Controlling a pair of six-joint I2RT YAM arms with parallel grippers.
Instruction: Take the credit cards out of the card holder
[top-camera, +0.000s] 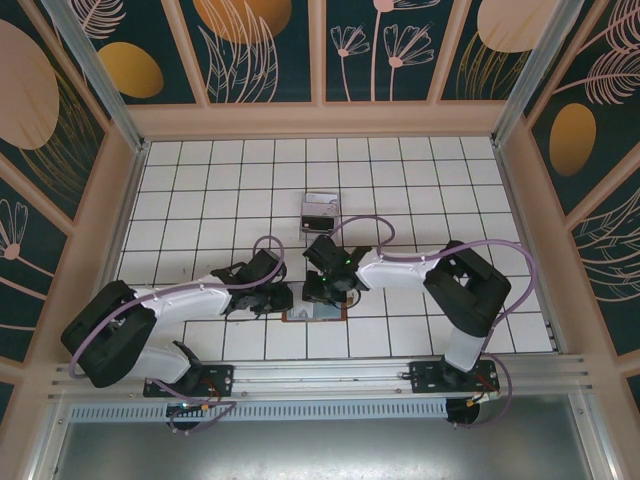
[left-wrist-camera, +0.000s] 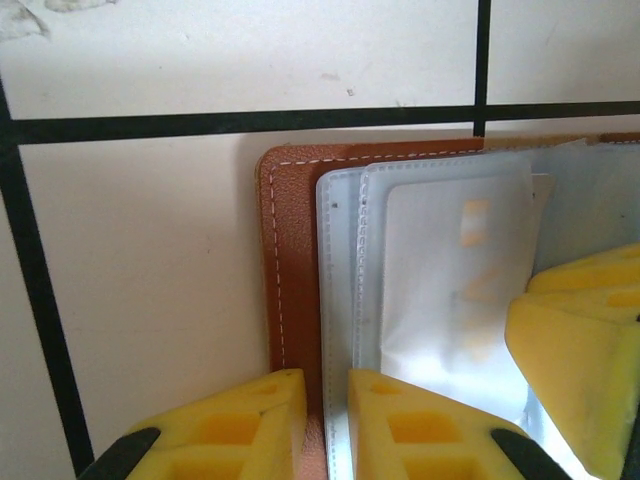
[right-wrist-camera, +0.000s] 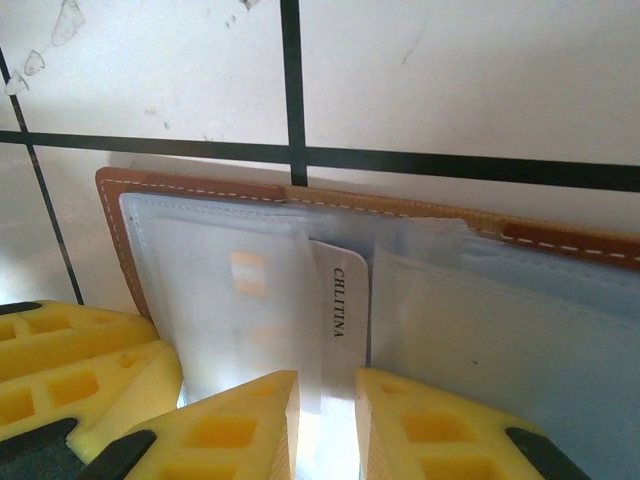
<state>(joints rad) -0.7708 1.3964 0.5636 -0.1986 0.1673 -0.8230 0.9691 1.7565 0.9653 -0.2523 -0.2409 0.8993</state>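
1. My left pincer (left-wrist-camera: 326, 395) sits at the left end of the card holder (left-wrist-camera: 290, 260). It is narrow, with only a slim gap between the yellow fingertips. The brown stitched border and the edge of a clear sleeve show in that gap. I cannot tell whether I pinch them or only press down.
2. My right pincer (right-wrist-camera: 326, 390) is just beside it, over the same open holder, and it is also narrow. A printed credit card (right-wrist-camera: 338, 300) sticks partly out of its sleeve and runs down into the gap between my fingertips. I cannot tell whether I have clamped it.
3. A sleeved card (left-wrist-camera: 450, 280), white with faint orange marks, lies inside the clear pocket between my two pincers.
4. The card holder lies open and flat on the white tiled bench (top-camera: 200, 190), close to the near edge and midway between my arm bases.
5. Farther up the bench, well apart from the holder, a dark card (top-camera: 320, 211) lies in a small clear box or tray. I cannot tell whether more are stacked under it.
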